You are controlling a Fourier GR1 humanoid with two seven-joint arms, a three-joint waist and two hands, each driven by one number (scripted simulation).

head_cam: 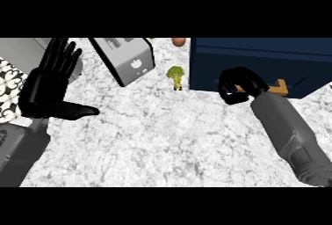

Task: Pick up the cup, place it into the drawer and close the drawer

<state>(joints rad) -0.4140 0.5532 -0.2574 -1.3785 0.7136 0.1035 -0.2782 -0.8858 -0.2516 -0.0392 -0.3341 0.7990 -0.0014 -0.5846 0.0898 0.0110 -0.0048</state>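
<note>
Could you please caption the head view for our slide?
Right hand curled at the drawer's wooden handle; left hand rests open at left.

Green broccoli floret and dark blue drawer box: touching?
Apart. The head view shows a strip of white marble counter between the green broccoli floret and the dark blue drawer box.

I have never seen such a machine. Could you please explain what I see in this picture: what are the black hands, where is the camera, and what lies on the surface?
The camera sits in a humanoid robot's head, looking steeply down at a marbled counter. The left hand rests open, fingers up, at the left. The right hand is curled at the wooden handle of a dark blue drawer. I see no cup; whether the hand holds anything is unclear. On the counter stand a grey toaster and a broccoli piece; a brown object lies at the far edge.
</note>
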